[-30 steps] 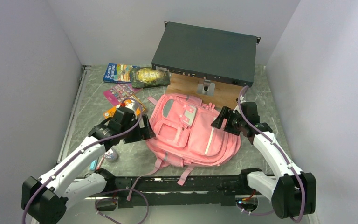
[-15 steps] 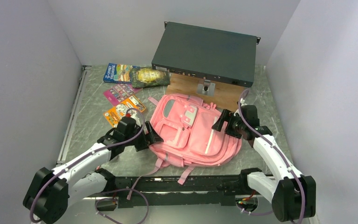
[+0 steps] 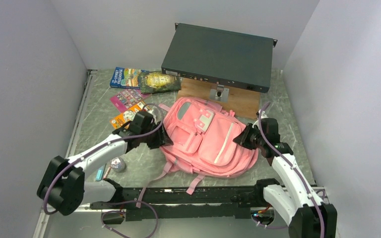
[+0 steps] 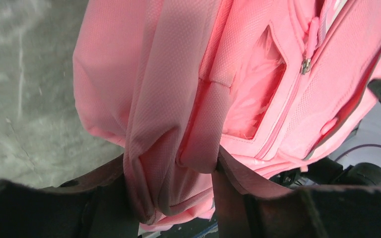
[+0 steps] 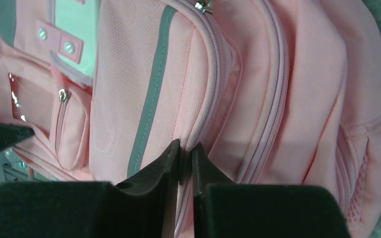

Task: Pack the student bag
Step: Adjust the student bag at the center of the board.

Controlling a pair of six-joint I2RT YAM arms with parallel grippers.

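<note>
Both arms have closed in on the student bag [image 3: 208, 141] since a second ago; the bag has shifted a little right, and its left edge is now bunched.
Bag lies front-up at mid-desk [image 3: 96, 106], top toward the far side, straps trailing off the near edge. Cloth is soft and floppy; it looks light and unfilled, so it should sag and fold rather than lift as one piece. Left jaws are clamped on a gathered fold of the left side panel [image 4: 168, 148]. Right jaws are pinched almost together on the piped zip seam [image 5: 213, 74] of the right front pocket. Seams, piping and zip pulls [image 5: 62, 95] probably give the surest hold; flat panels would likely slip free. Books [image 3: 129, 77] lie far left, well apart. Dark case [image 3: 218, 57] sits just beyond the bag's top.
</note>
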